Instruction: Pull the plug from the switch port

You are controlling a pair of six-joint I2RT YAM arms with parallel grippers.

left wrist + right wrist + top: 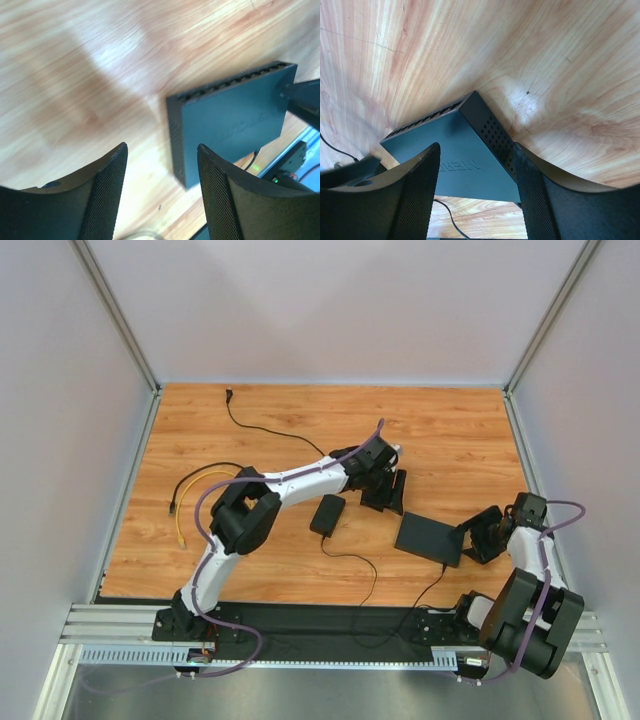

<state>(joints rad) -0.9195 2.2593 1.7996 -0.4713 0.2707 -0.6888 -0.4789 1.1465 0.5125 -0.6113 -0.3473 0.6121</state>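
Looks like the reach-in step: hovering with left gripper (385, 495), spread and empty, just left of the switch (428, 538). Lying flat right of centre, long axis roughly left-right, slotted edge facing away from bases. Straddled at right end by right gripper (475, 537); can't tell if clamped. Next needs spotting the plug, then a straight pull.

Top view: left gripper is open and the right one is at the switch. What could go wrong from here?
1. The right gripper straddles only one end of the switch. If that hold is loose, tugging the cable may swing or drag the box.
2. The open left gripper sits nearer the adapter brick than that cable, so it might close on the wrong thing.
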